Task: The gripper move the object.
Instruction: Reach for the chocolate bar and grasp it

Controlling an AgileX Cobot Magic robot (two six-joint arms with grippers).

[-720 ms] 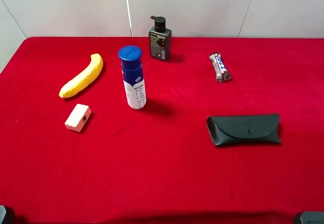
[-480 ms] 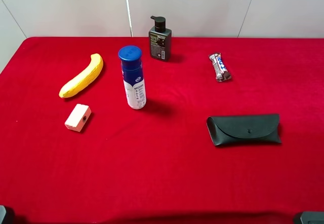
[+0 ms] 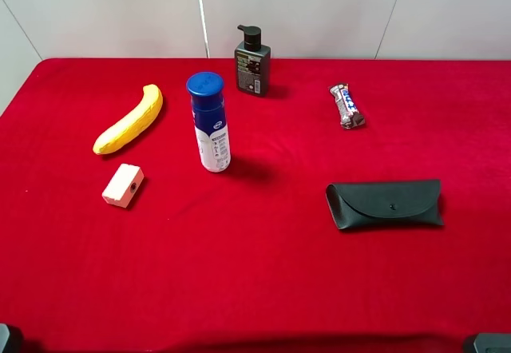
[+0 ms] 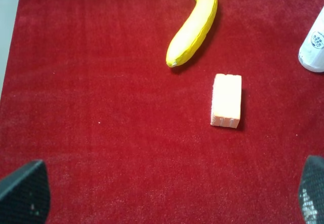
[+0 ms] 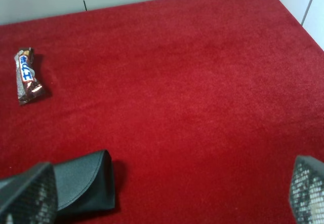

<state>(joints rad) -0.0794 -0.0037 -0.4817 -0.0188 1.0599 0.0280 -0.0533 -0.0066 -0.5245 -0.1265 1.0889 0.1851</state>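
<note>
Spreading wide, the right gripper point(image 5: 167, 193) shows its two mesh-patterned fingertips point(image 5: 28, 196) at the edges of its wrist view, with mostly bare cloth between them and nothing held. The left gripper point(image 4: 167, 191) stands just as wide and empty.

The black glasses case point(image 3: 386, 204) lies closed and flat; one end of it sits beside a right fingertip. The candy bar point(image 3: 346, 105), in a brown-and-white wrapper with blue lettering, lies beyond the case toward the wall, well apart from it and untouched.

Left of the case and a little farther back stands an upright white spray bottle point(image 3: 210, 121) with a blue cap. A black pump bottle point(image 3: 252, 64) stands farther back than the case, near the rear edge. Far left of the case lie a banana point(image 3: 130, 119) and a white rectangular block point(image 3: 123, 185).

A red cloth point(image 3: 255, 273) covers the whole table, and white panelled wall point(image 3: 120, 9) rises behind it.

Only the high camera takes in all six things. The left wrist view gives the banana, the block and the bottle's base; the right wrist view gives the candy bar and the case end.
</note>
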